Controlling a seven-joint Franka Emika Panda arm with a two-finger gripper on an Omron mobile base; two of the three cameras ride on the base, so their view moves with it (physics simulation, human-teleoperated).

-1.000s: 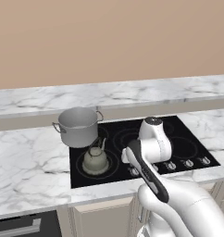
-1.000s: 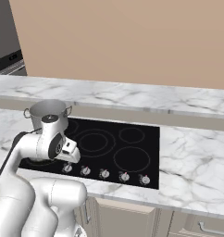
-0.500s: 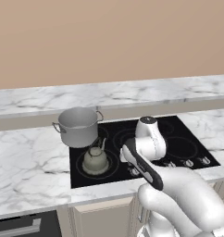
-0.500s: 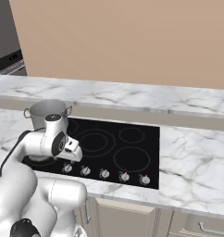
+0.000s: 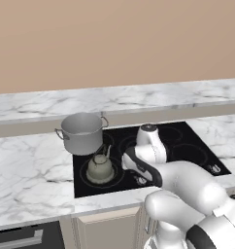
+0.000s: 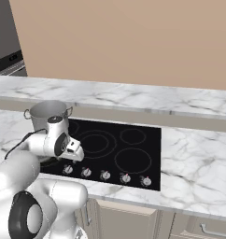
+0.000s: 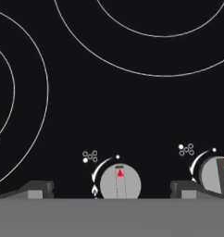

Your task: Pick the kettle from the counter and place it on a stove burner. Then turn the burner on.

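Observation:
The olive-grey kettle (image 5: pixel 100 167) stands upright on the front-left stove burner (image 5: pixel 115 179) of the black cooktop (image 5: pixel 187 136), free of any grip. My gripper (image 7: pixel 111 190) hangs open just above the row of knobs at the cooktop's front edge, to the right of the kettle. In the hand view a round grey knob (image 7: pixel 120 183) with a red mark lies between my two fingertips (image 7: pixel 37 189), untouched. From the right base view the gripper (image 6: pixel 76 152) points down over the leftmost knobs (image 6: pixel 68 169). White marble counter (image 5: pixel 27 165) flanks the cooktop.
A steel two-handled pot (image 5: pixel 82 132) sits at the cooktop's back left, just behind the kettle. A second knob (image 7: pixel 218 175) lies right of my fingers. A raised marble ledge (image 5: pixel 139 99) runs along the tan wall. Cabinet fronts (image 6: pixel 133 219) hang below the counter.
My hand has slid a little to the left along the cooktop's front, toward the kettle's side. The jaws stay open and the kettle and pot have not moved.

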